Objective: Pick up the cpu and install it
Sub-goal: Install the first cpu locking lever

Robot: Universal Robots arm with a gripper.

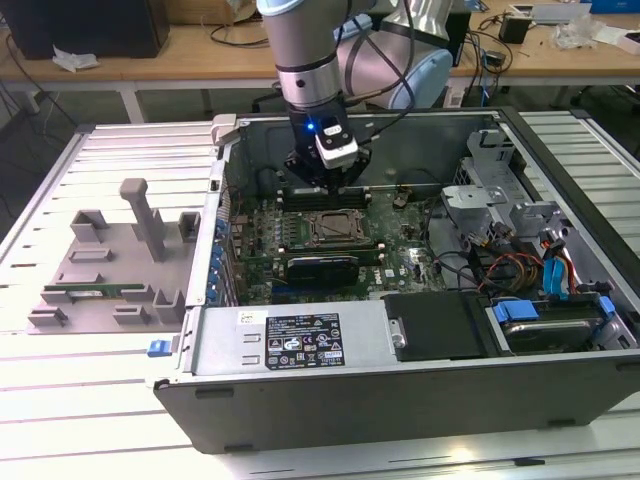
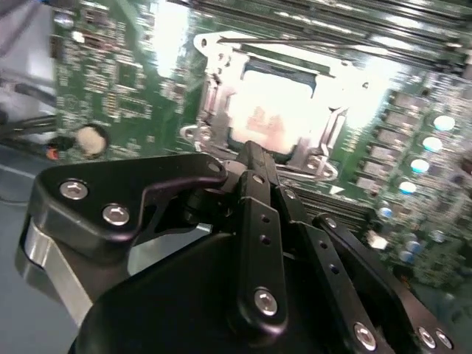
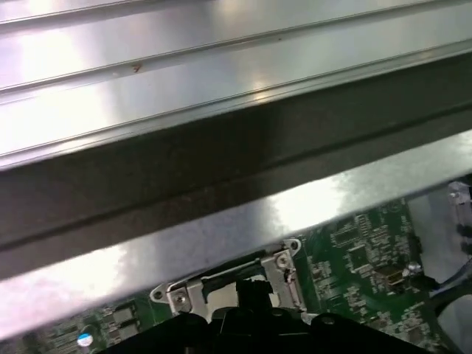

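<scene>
Second wrist view: your gripper (image 2: 254, 158) hovered directly above the socket frame (image 2: 273, 110); the fingers were shut, and I couldn't see the cpu.

An open computer case (image 1: 300, 345) lies on its side on a ribbed metal table (image 1: 80, 400). Inside it, a green motherboard (image 1: 400, 265) carries a square socket frame (image 1: 330, 228), seen with its metal bracket in the second wrist view (image 2: 273, 110). Toward the exterior view's right sit a metal drive cage (image 1: 490, 195) and blue and orange cables (image 1: 555, 270). On the exterior view's left, a grey fixture tray (image 1: 110, 270) holds a long green memory stick (image 1: 95, 292). A wooden workbench (image 1: 180, 60) stands behind.
</scene>
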